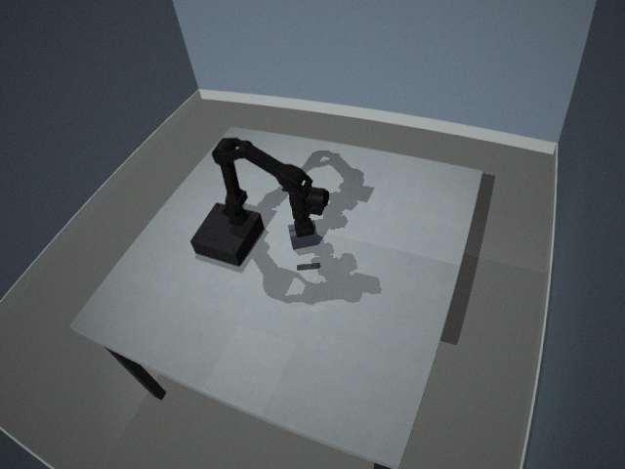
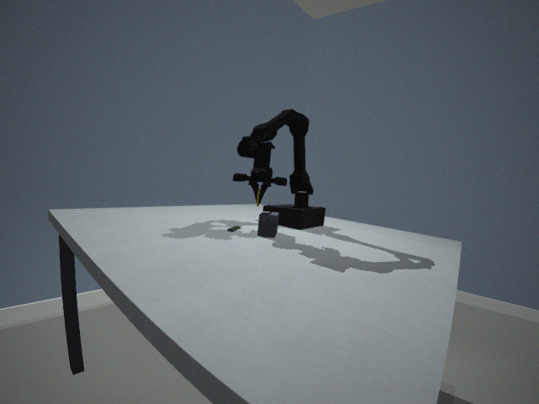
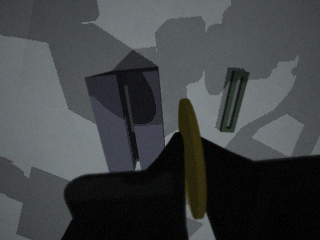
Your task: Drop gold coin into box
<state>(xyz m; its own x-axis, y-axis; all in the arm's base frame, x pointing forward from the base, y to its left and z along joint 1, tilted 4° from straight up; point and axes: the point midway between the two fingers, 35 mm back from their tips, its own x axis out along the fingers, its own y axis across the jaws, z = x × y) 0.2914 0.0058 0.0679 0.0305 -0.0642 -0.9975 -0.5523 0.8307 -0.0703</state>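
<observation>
My gripper (image 2: 258,200) (image 3: 182,137) is shut on the gold coin (image 2: 258,196) (image 3: 192,165), which stands edge-on between the fingertips. It is held in the air, higher than the box lid. The grey box (image 1: 304,241) (image 2: 268,225) (image 3: 102,115) stands on the table; in the wrist view it is left of the coin, and its lid slot (image 3: 130,110) runs nearly lengthwise up the frame, at a slight angle to the coin. The dark-green holder (image 1: 308,266) (image 2: 233,228) (image 3: 240,92) is empty, right of the coin in the wrist view. In the top view the arm hides the fingertips and coin.
The arm's black base (image 1: 227,234) (image 2: 300,216) stands on the pale table (image 1: 353,404) (image 2: 348,313), behind the box in the exterior view. Arm shadows fall across the table around the box and holder.
</observation>
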